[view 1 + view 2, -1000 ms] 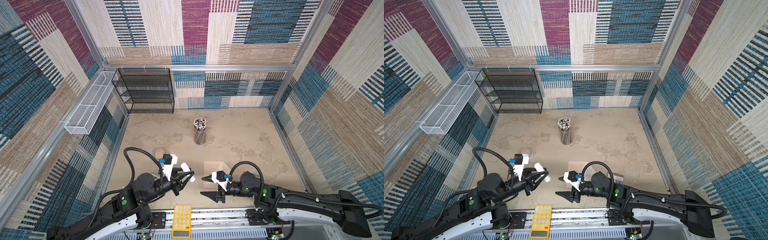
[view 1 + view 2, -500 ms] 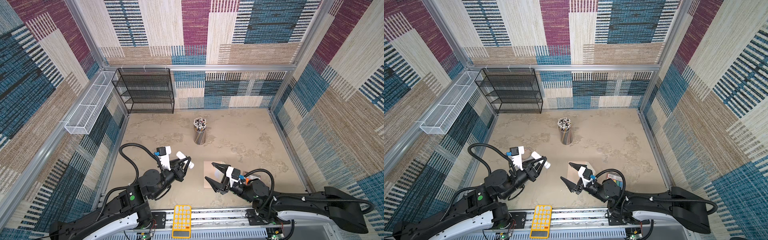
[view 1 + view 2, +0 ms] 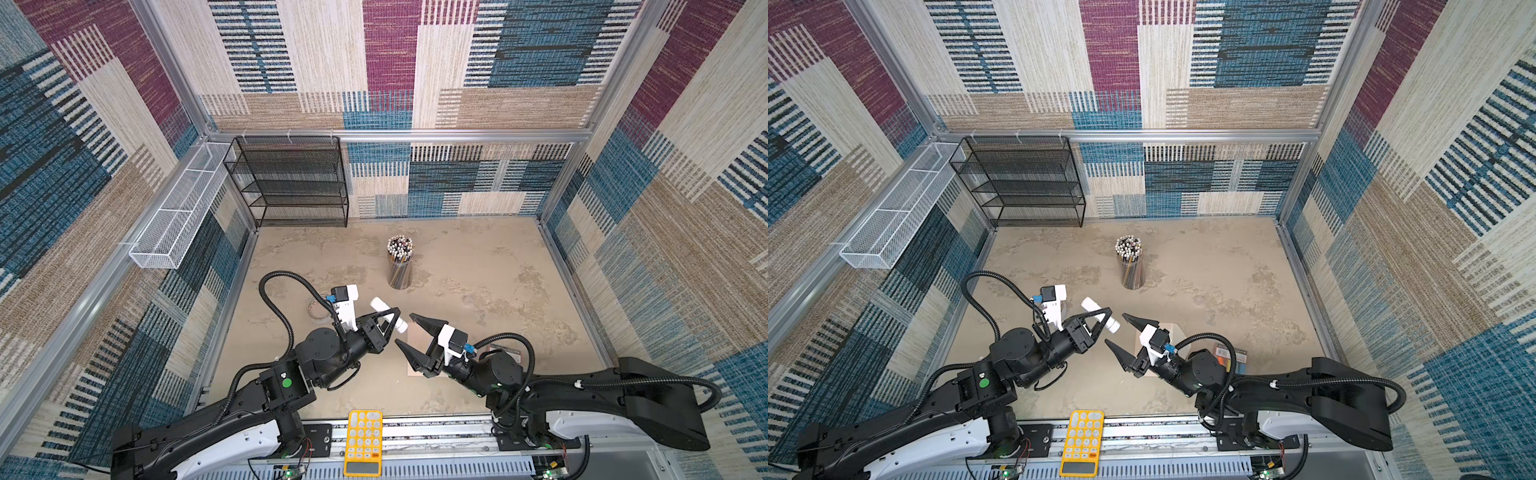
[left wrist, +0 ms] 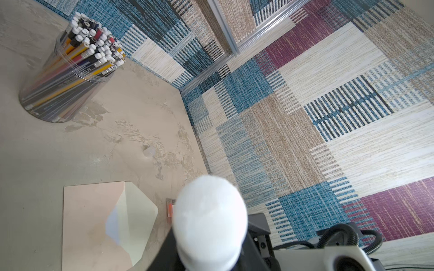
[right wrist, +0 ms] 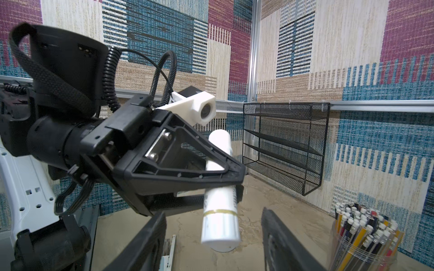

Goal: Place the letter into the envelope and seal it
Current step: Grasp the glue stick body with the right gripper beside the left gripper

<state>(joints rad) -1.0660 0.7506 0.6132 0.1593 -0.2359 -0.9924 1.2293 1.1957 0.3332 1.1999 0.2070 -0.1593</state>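
Note:
My left gripper [image 3: 392, 322] is shut on a white glue stick [image 3: 388, 314], held in the air over the table's front middle. In the right wrist view the glue stick [image 5: 220, 211] hangs cap end down from the left gripper [image 5: 234, 178]. My right gripper [image 3: 404, 329] is open and faces the stick; its fingertips flank the cap end without touching it. The peach-tan envelope [image 4: 89, 211] lies flat under the right gripper, its cream flap [image 4: 133, 211] open. Both top views show only part of the envelope [image 3: 1177, 332]. The letter is hidden from view.
A clear cup of pencils [image 3: 399, 266] stands behind the grippers. A black mesh shelf [image 3: 291, 183] stands at the back left, and a white wire basket [image 3: 174, 216] hangs on the left wall. A tape roll [image 3: 318, 309], a small card [image 3: 1229, 357] and a yellow calculator [image 3: 363, 442] lie nearby.
The left arm has carried the glue stick farther back and toward the middle. The right gripper has risen and turned over the envelope to face the stick.

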